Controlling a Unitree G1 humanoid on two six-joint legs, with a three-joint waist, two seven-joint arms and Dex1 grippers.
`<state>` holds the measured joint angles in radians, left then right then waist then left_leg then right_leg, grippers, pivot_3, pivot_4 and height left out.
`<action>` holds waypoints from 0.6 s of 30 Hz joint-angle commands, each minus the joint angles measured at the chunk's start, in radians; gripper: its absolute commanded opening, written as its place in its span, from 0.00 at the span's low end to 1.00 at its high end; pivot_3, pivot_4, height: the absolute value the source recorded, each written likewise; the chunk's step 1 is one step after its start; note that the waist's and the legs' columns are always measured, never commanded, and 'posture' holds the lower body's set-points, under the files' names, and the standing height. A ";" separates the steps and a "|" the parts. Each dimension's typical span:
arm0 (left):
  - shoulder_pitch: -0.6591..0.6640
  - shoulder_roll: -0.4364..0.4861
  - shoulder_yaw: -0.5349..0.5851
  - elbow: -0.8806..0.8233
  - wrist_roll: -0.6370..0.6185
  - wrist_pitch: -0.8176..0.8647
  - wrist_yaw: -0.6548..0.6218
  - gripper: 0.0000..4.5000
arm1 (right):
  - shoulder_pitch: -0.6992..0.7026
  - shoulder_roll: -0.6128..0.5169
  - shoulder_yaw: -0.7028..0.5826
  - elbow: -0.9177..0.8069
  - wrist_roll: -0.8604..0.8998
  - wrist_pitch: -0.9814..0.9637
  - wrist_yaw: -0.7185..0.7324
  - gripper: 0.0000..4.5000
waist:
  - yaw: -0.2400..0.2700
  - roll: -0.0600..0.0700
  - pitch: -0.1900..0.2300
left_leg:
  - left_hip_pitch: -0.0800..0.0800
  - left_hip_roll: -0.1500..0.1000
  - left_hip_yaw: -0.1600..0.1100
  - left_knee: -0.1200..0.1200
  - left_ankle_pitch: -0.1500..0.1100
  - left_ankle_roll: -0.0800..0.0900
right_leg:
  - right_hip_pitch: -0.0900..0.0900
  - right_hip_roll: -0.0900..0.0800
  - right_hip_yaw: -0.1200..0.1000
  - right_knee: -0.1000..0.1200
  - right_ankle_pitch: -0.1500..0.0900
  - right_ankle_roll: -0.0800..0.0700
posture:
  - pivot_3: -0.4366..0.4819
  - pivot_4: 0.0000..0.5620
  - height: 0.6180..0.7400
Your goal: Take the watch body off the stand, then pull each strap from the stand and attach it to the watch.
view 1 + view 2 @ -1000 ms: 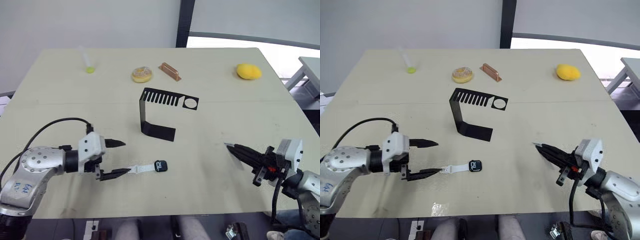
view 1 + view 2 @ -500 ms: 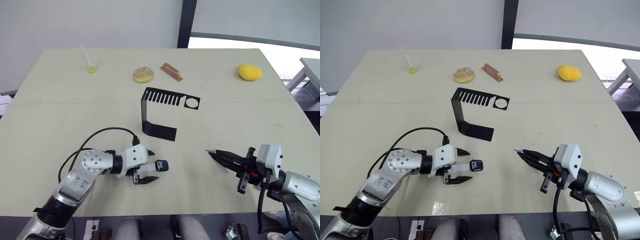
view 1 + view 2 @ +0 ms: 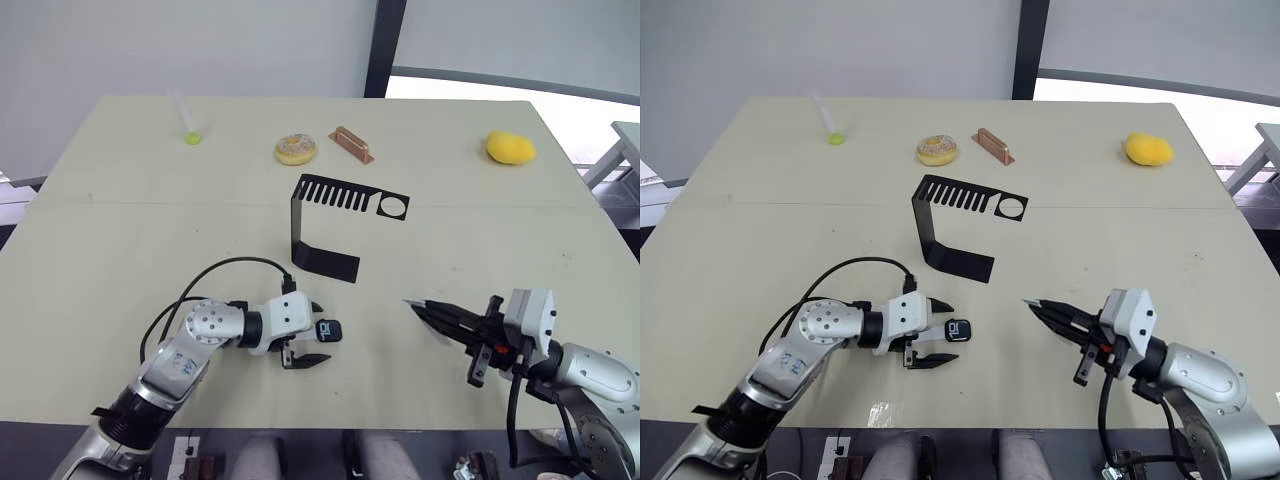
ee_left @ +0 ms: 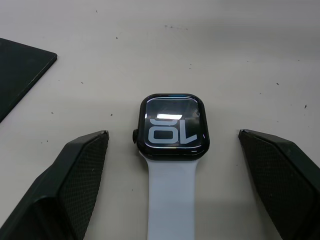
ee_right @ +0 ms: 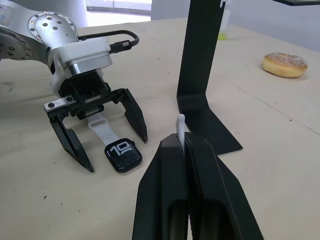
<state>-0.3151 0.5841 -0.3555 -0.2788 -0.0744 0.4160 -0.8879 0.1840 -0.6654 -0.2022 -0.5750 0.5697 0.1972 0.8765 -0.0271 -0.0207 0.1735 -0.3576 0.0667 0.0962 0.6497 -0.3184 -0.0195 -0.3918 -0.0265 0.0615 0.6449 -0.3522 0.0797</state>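
Left tool [image 3: 309, 333] spread | watch body [image 4: 173, 126] between fingers — untouched | right tool [image 5: 183, 138] pinching strap [image 5: 181, 122]

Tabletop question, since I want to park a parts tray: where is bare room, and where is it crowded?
Free: the table left of the stand, and between the stand and the yellow object. Crowded: the near edge, where the open left gripper straddles the watch body and the right gripper pinches a strap.

The place looked like a robotics lab or test room. A plain beige table [image 3: 120, 230] stood against bare grey walls [image 3: 200, 45] with a dark window frame [image 3: 382, 48]. Odd test props lay along its far edge: a doughnut [image 3: 296, 150], a lemon [image 3: 510, 147], a copper block [image 3: 351, 143].
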 commanded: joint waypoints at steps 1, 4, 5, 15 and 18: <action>-0.014 -0.010 -0.020 0.010 0.009 0.010 -0.007 0.99 | 0.002 0.004 -0.012 -0.040 0.006 0.000 -0.019 0.00 | 0.001 0.000 0.000 | 0.000 0.000 0.000 0.000 0.000 0.000 | 0.000 0.000 0.000 0.000 0.000 0.000 | 0.48 0.27 1.00; -0.019 -0.008 -0.029 0.025 0.017 0.008 -0.016 0.99 | 0.001 0.004 -0.011 -0.041 0.004 0.001 -0.023 0.00 | 0.001 0.000 0.000 | 0.000 0.000 0.000 0.001 0.000 0.000 | 0.000 0.000 0.000 0.000 0.000 0.000 | 0.48 0.27 1.00; -0.019 -0.006 -0.032 0.030 0.020 0.006 -0.019 0.99 | 0.002 0.004 -0.011 -0.041 0.004 0.001 -0.025 0.00 | 0.001 0.000 0.000 | 0.000 0.000 0.000 0.001 0.000 0.000 | 0.000 0.000 0.000 0.000 0.000 0.000 | 0.48 0.27 1.00; -0.004 -0.004 -0.063 0.079 0.049 0.020 -0.017 0.58 | 0.006 0.006 -0.010 -0.047 0.006 -0.001 -0.034 0.00 | 0.002 -0.001 -0.001 | 0.002 0.000 0.000 0.001 0.000 0.000 | 0.002 0.000 0.000 0.001 0.000 0.000 | 0.48 0.27 1.00; 0.006 -0.001 -0.068 0.105 0.058 0.008 -0.007 0.35 | 0.008 0.008 -0.009 -0.054 0.009 0.003 -0.038 0.00 | 0.001 -0.001 -0.003 | 0.005 0.000 -0.001 0.001 -0.001 0.002 | 0.006 0.000 0.000 0.000 0.000 0.000 | 0.48 0.27 1.00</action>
<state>-0.3385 0.5697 -0.3941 -0.2329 -0.0703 0.4031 -0.9106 0.1883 -0.6625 -0.2021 -0.5869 0.5696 0.1992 0.8566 -0.0264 -0.0220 0.1708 -0.3518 0.0666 0.0954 0.6503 -0.3192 -0.0179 -0.3852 -0.0265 0.0612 0.6449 -0.3522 0.0797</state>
